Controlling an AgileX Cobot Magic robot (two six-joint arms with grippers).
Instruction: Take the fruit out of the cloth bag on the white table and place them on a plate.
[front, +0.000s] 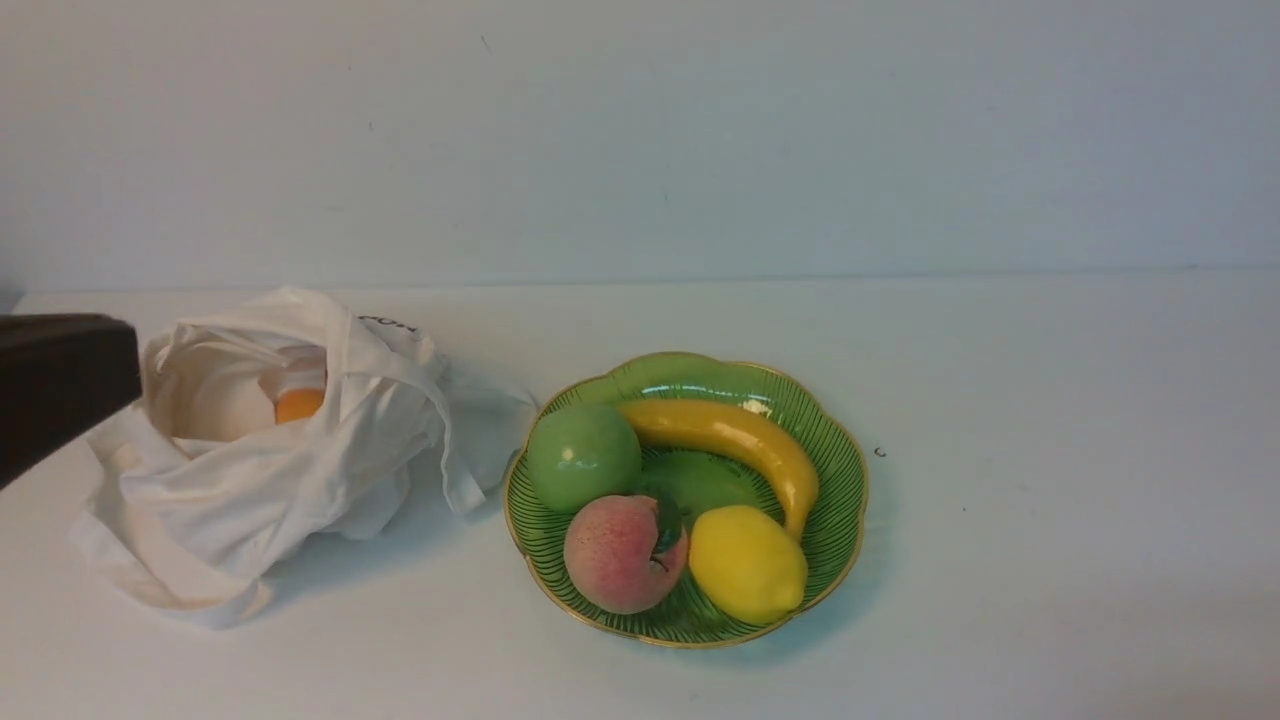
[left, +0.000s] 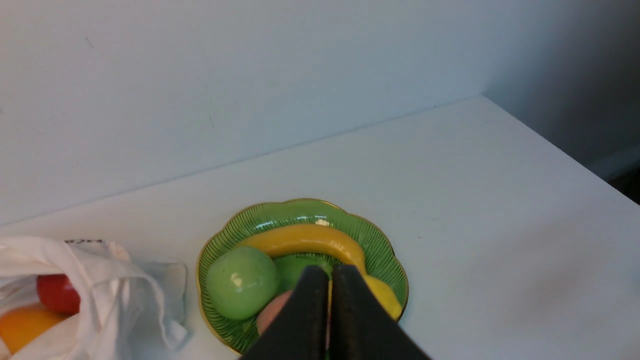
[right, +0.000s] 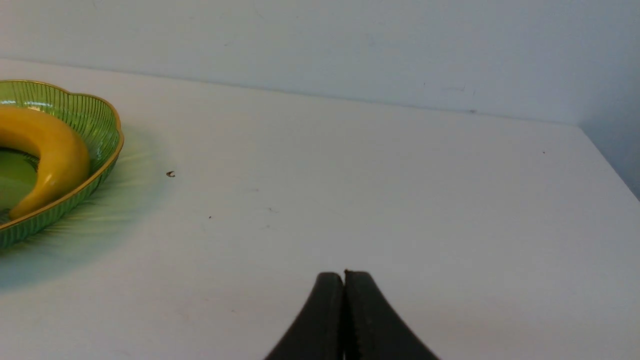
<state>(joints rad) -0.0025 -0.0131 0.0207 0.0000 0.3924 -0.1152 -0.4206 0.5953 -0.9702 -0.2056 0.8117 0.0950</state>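
Observation:
The cloth bag (front: 290, 470) lies crumpled and open on the left of the white table (front: 1050, 500). An orange-yellow fruit (front: 298, 404) shows in its mouth. In the left wrist view a red fruit (left: 57, 293) lies beside the orange one (left: 22, 325) inside the bag (left: 110, 280). The green plate (front: 838, 480) holds a green apple (front: 583, 457), a banana (front: 735, 440), a peach (front: 625, 553) and a lemon (front: 747, 563). My left gripper (left: 330, 272) is shut and empty, raised beside the bag, well left of the plate (left: 385, 250). My right gripper (right: 344, 275) is shut and empty, over bare table right of the plate (right: 95, 120).
A dark part of my left arm (front: 60, 385) juts in at the left edge, beside the bag. A pale wall (front: 640, 140) closes off the table's far side. The table's right edge (left: 565, 150) drops off in the left wrist view.

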